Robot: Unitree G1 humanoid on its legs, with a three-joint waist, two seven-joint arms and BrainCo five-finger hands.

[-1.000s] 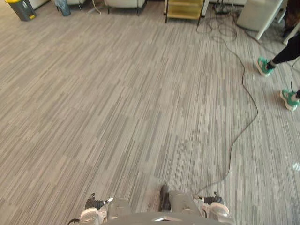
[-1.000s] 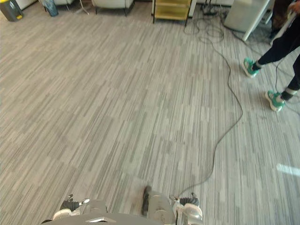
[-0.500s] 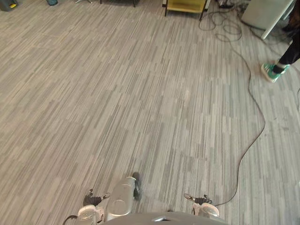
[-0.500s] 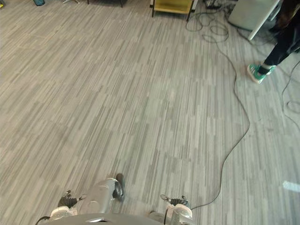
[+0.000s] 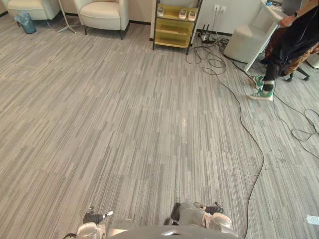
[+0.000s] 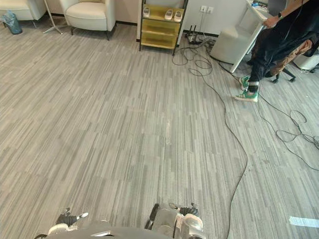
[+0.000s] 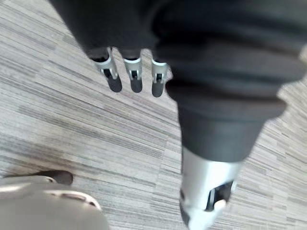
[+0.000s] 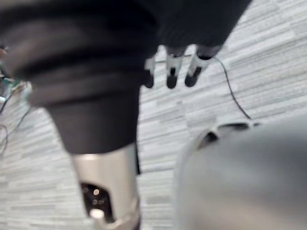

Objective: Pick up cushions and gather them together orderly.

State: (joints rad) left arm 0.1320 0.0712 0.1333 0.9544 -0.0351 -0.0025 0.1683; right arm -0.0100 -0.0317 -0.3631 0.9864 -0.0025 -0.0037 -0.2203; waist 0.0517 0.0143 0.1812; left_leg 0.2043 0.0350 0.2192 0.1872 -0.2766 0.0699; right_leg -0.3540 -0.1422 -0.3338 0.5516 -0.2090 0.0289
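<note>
My left hand hangs over the grey striped carpet, its fingers straight and its thumb apart, with nothing in it. My right hand hangs the same way above the carpet, fingers straight, thumb free, and it holds nothing. Two cream armchairs with padded seats stand at the far left by the wall.
A yellow shelf unit with shoes on top stands at the far wall. A white stand is to its right, with a person in green shoes beside it. A blue bag lies far left. Wide carpet stretches ahead.
The whole picture has shifted, so the camera has moved: the far wall, armchairs and shelf now show more. The person's green shoes stand together by the white stand.
</note>
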